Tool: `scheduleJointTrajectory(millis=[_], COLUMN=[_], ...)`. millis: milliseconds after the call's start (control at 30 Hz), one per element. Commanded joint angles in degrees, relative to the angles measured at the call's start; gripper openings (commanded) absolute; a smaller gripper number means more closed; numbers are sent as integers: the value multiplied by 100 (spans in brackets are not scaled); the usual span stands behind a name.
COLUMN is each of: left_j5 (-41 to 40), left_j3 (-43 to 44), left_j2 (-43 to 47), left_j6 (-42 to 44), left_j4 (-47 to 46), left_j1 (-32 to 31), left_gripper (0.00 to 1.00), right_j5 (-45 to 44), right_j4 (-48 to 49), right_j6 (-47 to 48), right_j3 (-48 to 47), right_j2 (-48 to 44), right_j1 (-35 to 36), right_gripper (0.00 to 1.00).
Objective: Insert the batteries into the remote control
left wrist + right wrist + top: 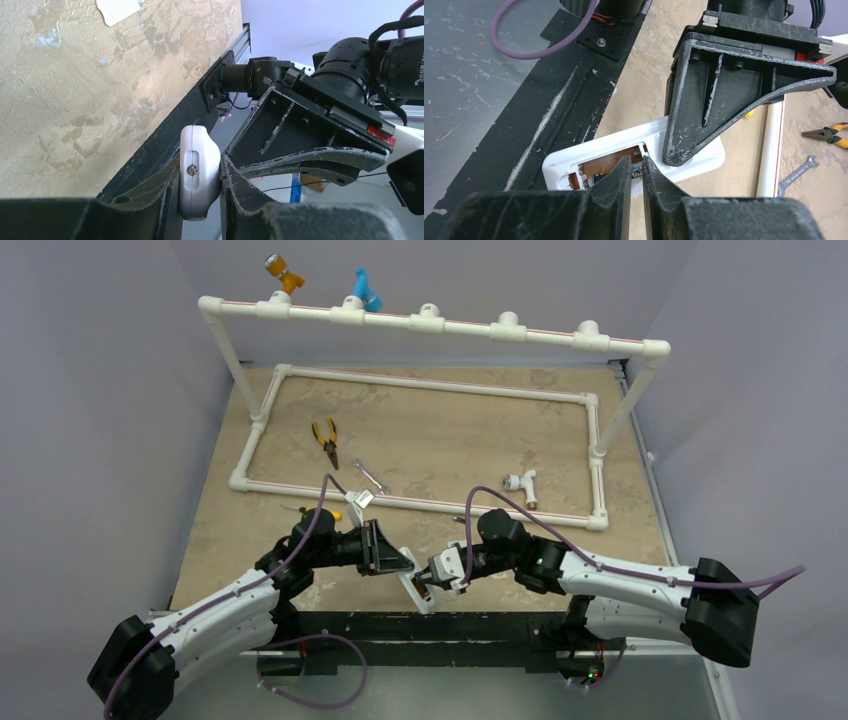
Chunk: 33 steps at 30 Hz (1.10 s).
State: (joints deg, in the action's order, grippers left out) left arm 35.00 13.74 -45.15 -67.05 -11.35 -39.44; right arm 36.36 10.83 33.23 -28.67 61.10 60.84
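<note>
The remote control (418,590) is at the table's (450,440) near edge, wrench (371,476) and pliers (326,440) farther back.

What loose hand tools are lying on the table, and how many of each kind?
Yellow-handled pliers: 1
Silver wrench: 1
Yellow-handled screwdriver, partly hidden: 1
Total: 3

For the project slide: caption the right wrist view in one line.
Right hand straddles a battery in the open compartment of the remote control, which the left hand clamps.

White arm links (225,612), black joints (722,612), looping purple cables (531,55).
</note>
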Motion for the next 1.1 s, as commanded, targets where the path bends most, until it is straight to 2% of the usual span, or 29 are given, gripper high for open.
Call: scheduleJointTrajectory(millis=[0,567,800,933,1067], left_j5=[121,121,50,16,-43], left_j3=[362,301,309,314,325], left_j2=[129,234,257,257,316], left_j6=[-284,-282,-6,236,758], left_j4=[-690,-681,-444,-395,-355], left_j1=[-9,-3,-11,-14,-16], left_gripper=[0,0,0,0,0], right_j5=[-427,-1448,-1833,-1978,-2157], right_j4=[-634,-793,-767,-719,-695], right_j6=[51,61,-273,-699,-1520], right_j3=[196,335,328,256,151], right_j2=[67,-198,-1141,-1765,-2093], right_j1=[83,429,438,438,438], right_gripper=[9,4,5,10,19])
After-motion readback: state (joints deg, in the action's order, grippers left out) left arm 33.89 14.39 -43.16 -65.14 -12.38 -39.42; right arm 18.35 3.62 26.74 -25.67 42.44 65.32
